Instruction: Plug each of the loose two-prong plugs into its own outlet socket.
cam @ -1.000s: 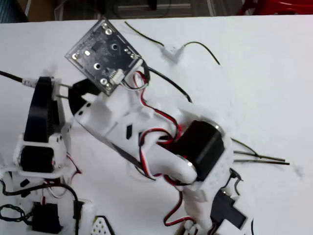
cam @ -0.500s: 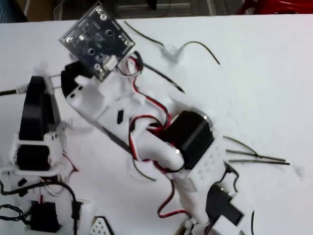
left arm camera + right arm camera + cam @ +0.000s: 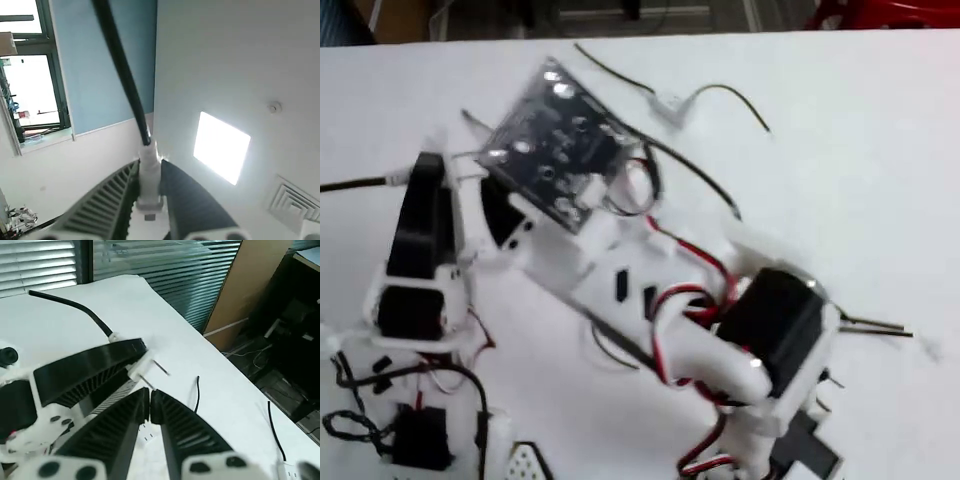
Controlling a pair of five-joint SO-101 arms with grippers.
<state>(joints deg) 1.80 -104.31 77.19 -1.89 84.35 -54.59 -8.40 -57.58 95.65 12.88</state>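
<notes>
The left end effector (image 3: 149, 166) has its fingers clamped on the body of a white plug (image 3: 149, 185), and a black cable (image 3: 121, 65) runs out of the plug's far end. Just beside the left end effector, the right end effector (image 3: 149, 394) holds nothing, its two fingers pressed together. A small white connector (image 3: 668, 103) with thin dark wires lies on the worktop (image 3: 840, 150), well apart from the left end effector.

Blue wall (image 3: 100, 75) beside a window (image 3: 30, 90); white ceiling (image 3: 240, 60) with a lit panel (image 3: 221, 146) and a vent (image 3: 295, 200); blinds (image 3: 165, 260) behind the white table (image 3: 215, 385); a brown board (image 3: 245, 285)
</notes>
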